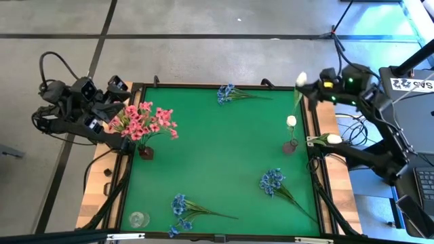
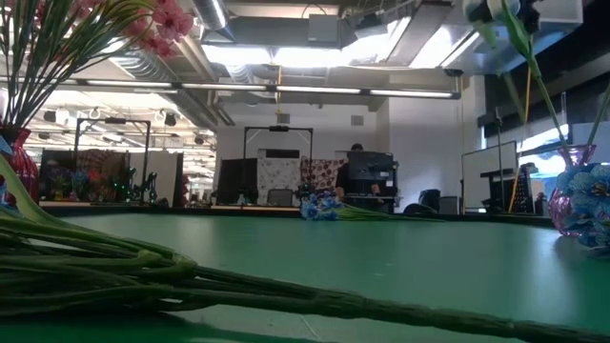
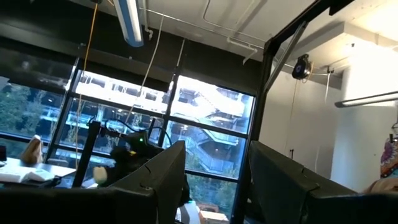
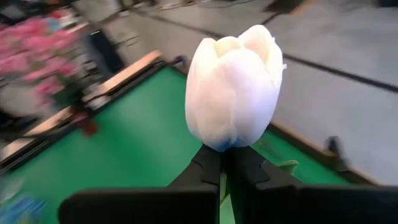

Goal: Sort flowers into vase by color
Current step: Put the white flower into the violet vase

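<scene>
Examining the right gripper (image 4: 225, 163), we found its fingers pinched tight on the green stem just under a white tulip (image 4: 235, 87), held above the table's right edge near the vase (image 1: 289, 146) holding another white bud. We judged the flower light, its stem thin and springy; grip high on the stem. The left gripper (image 3: 214, 180) stood spread, empty, beside the pink bunch (image 1: 144, 122).

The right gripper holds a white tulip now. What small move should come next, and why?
Probably carry it over the small vase by the right edge and lower the stem in. The right gripper is shut on the white tulip, and that vase already holds one white bud.
</scene>
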You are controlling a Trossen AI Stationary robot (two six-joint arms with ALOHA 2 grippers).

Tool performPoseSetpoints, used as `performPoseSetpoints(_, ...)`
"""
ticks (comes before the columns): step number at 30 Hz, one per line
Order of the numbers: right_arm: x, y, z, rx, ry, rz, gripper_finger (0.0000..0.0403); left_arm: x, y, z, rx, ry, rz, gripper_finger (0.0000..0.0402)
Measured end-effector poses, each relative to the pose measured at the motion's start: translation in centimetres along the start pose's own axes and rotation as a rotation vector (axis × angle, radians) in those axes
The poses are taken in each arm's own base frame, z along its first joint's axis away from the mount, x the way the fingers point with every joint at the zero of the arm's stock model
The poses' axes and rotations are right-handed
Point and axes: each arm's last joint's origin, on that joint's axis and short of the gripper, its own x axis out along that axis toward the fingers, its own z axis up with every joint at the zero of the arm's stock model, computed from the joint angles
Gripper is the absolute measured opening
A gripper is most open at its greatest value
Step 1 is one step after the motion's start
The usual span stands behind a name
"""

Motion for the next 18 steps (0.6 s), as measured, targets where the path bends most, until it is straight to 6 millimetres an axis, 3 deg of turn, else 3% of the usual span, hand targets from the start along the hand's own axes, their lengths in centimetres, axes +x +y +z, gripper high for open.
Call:
performPoseSetpoints(5,-2.0,0.8,-0.7,-0.042,-0.043,0.056,0.0004,0.0,0.0,0.0,-0.002,-0.001,0.000,0.0174)
performPoseSetpoints(12,-6.3,2.4,-0.1,-0.112,-0.123,0.003,0.0005,0.0,0.0,0.0,-0.003,-0.001,0.000,0.0174)
performPoseSetpoints(18,-7.2,2.6,-0.9,-0.081,-0.093,-0.007,0.0007,0.0,0.0,0.0,-0.003,-0.001,0.000,0.0174)
